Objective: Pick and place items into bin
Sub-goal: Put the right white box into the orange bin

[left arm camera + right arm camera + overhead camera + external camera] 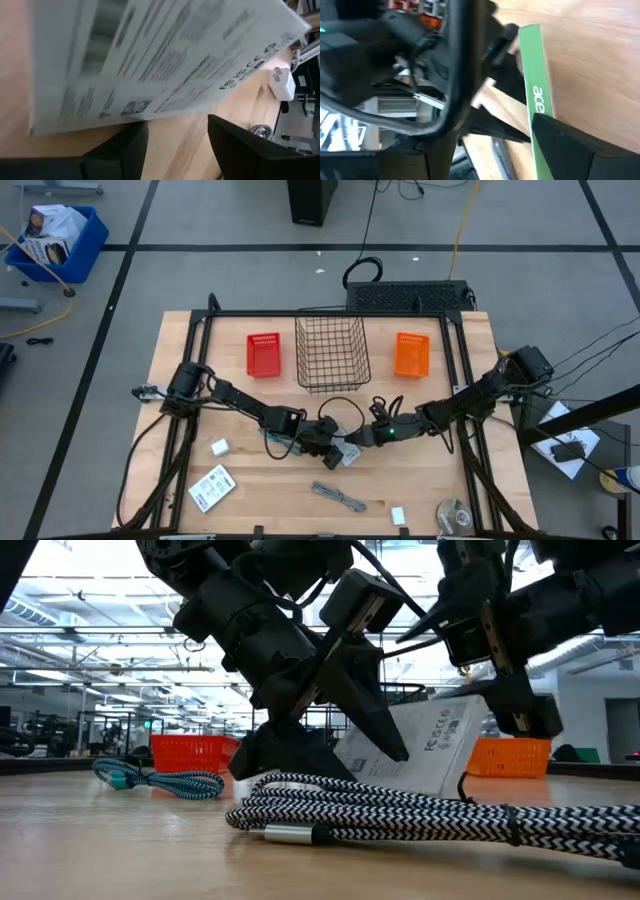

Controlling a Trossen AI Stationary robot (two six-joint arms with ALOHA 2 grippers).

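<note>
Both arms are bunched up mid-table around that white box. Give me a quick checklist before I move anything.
1. Who holds the white box: left gripper and right gripper both sit against it. Cannot tell.
2. Box off the table: it is tilted, and the grey cable hides its lower edge. Cannot tell.
3. Arms apart: the grippers are crowded together at the box. Not ok.
4. Snag risk: the teal cable lies right beside the left gripper. Not ok.
5. Way to the wire basket: a black cable loop between it and the grippers. Not ok.
6. Grey cable apart from the grippers, in the high view. Ok.
</note>
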